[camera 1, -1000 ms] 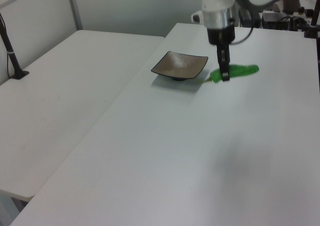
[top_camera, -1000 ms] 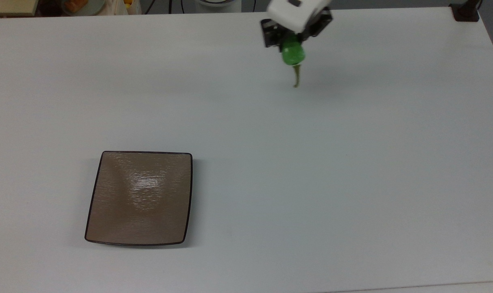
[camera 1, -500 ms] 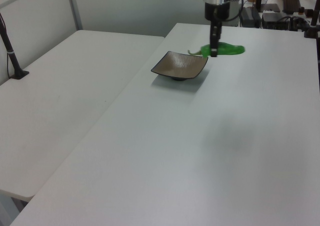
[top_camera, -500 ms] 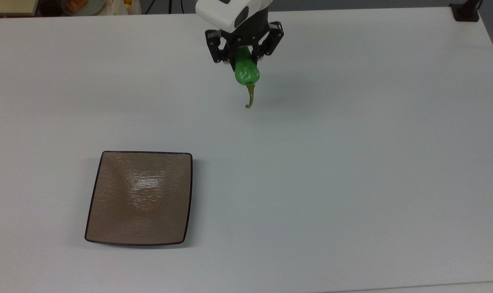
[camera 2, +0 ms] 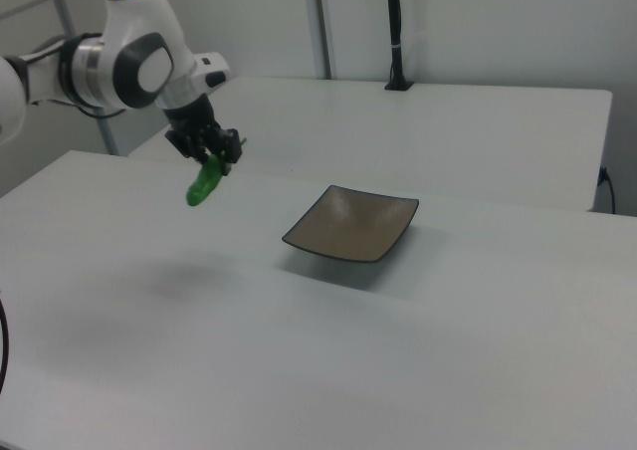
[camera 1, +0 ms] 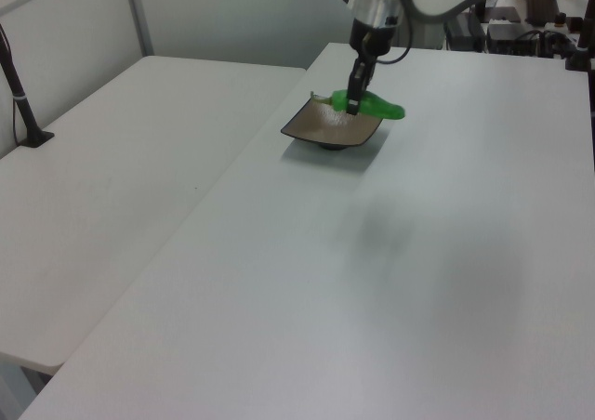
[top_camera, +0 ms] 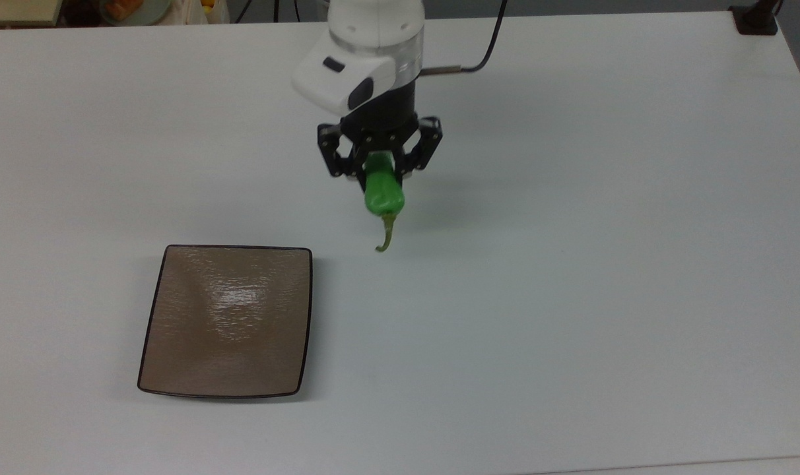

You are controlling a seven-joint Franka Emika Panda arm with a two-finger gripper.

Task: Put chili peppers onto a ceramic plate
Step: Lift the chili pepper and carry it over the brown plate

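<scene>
My gripper [top_camera: 379,173] is clamped on the green chili pepper [top_camera: 382,192], carried above the white table [top_camera: 571,264], roughly level, near the empty brown ceramic plate [top_camera: 228,322]

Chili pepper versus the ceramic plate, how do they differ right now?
The chili pepper is bright green and elongated; the ceramic plate is brown and square. The pepper hangs in the air, held in the gripper jaws; the plate rests on the table. The pepper is shorter than the plate's side. Both look glossy.
</scene>
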